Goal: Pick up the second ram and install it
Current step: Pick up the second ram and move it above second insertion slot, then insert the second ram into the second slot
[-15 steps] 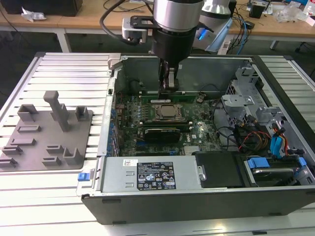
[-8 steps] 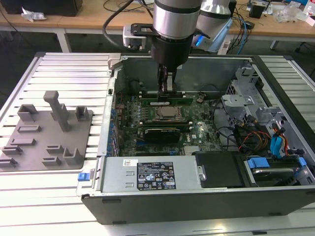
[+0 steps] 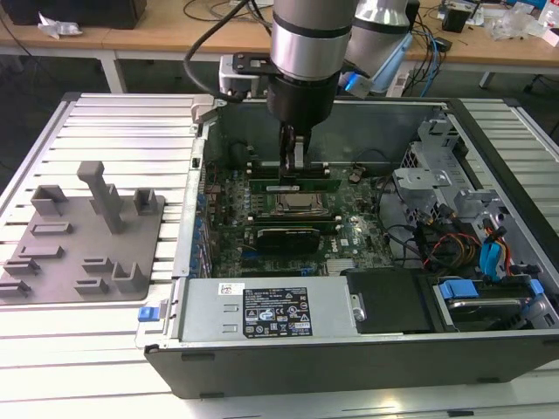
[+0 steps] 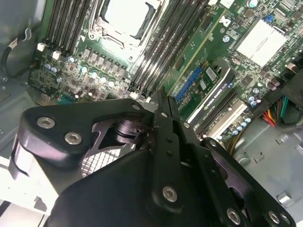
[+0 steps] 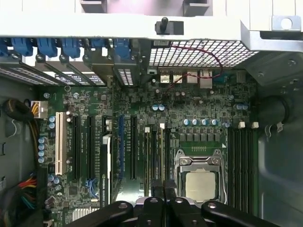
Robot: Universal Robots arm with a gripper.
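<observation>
Claw [image 3: 293,168] with fingers pressed together, its tips meeting the top edge of the second ram [image 3: 319,184], which is held above the motherboard. The CPU socket [image 3: 293,206] lies just beside the claw.

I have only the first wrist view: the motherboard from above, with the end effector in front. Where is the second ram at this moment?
Observer: In the exterior view the second ram is a green strip directly under the end effector and seems to touch it. It runs parallel to the CPU socket.
Operator: Is it seated in a slot?
Observer: I cannot tell. The exterior view does show the arm standing upright above it.
Operator: What lies outside the case?
Observer: A grey fixture plate with grey blocks, on the ribbed table at the exterior view's left of the case.
</observation>
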